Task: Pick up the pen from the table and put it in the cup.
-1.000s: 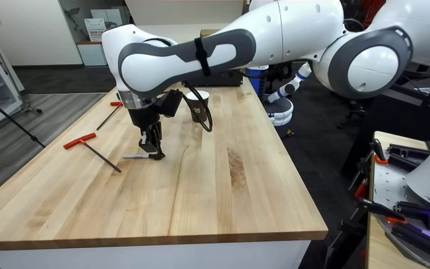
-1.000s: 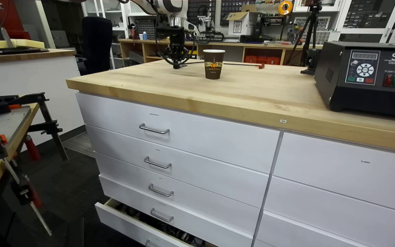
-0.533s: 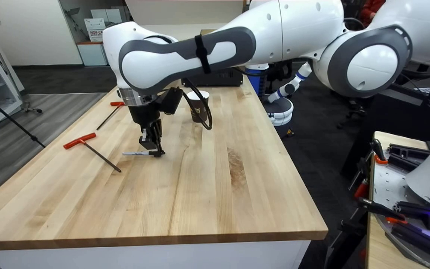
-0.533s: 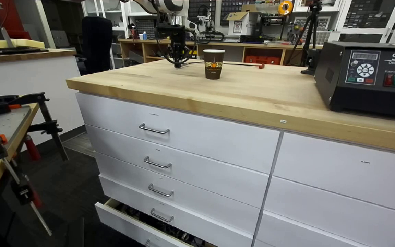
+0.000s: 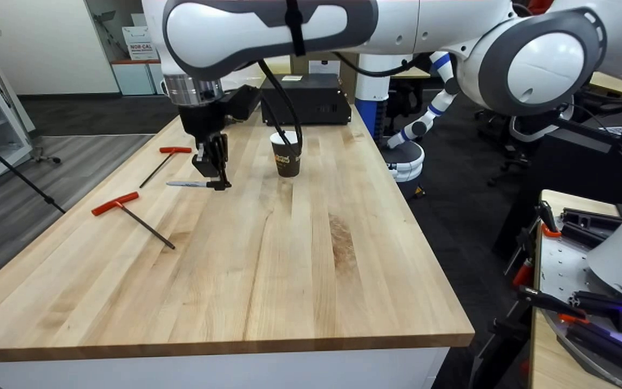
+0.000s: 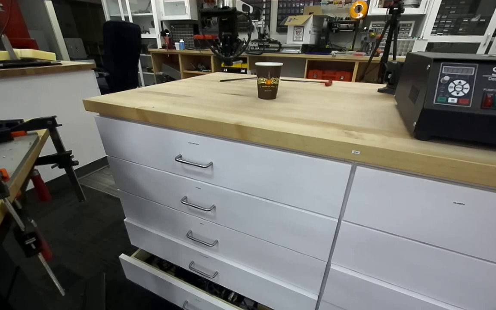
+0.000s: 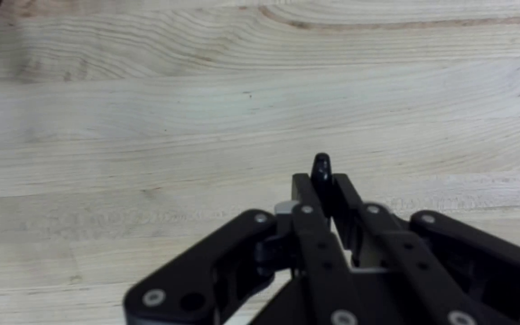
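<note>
Aloft, the black two-fingered gripper (image 7: 321, 184) was clenched

It clasped the slim grey pen (image 5: 188, 184) by its black end, above the light butcher-block wooden table (image 5: 289, 265), where the dark brown paper cup (image 6: 268, 82) stood upright, apart

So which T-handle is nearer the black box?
In an exterior view, the rear red T-handle; the front T-handle lies closer to the camera.

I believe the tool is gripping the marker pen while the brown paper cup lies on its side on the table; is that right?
Not quite: the brown paper cup stands upright on the table, as both exterior views show. The tool is indeed gripping the marker pen.
</note>
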`<state>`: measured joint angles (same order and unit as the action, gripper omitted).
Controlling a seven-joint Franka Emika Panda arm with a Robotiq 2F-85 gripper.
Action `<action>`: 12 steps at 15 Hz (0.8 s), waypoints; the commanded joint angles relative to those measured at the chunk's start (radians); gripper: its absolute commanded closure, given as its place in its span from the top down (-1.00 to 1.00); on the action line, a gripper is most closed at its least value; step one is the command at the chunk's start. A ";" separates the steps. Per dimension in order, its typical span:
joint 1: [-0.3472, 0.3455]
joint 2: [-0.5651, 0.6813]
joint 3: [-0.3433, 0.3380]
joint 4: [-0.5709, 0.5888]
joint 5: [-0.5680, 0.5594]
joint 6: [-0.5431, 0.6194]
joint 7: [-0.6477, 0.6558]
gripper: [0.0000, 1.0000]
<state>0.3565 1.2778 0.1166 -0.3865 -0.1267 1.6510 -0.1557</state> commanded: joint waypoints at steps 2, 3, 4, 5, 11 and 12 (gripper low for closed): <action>-0.005 -0.086 -0.018 -0.004 -0.017 -0.098 -0.009 -0.93; 0.002 -0.068 -0.047 0.058 0.005 -0.140 -0.011 -0.93; -0.003 -0.116 -0.054 -0.006 0.004 -0.128 -0.005 -0.93; -0.005 -0.125 -0.062 0.000 0.005 -0.145 -0.001 -0.93; -0.024 -0.173 -0.105 -0.006 -0.003 -0.213 0.009 -0.93; -0.027 -0.177 -0.110 -0.008 -0.005 -0.230 0.009 -0.93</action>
<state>0.3371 1.1415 0.0281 -0.3607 -0.1298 1.4794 -0.1557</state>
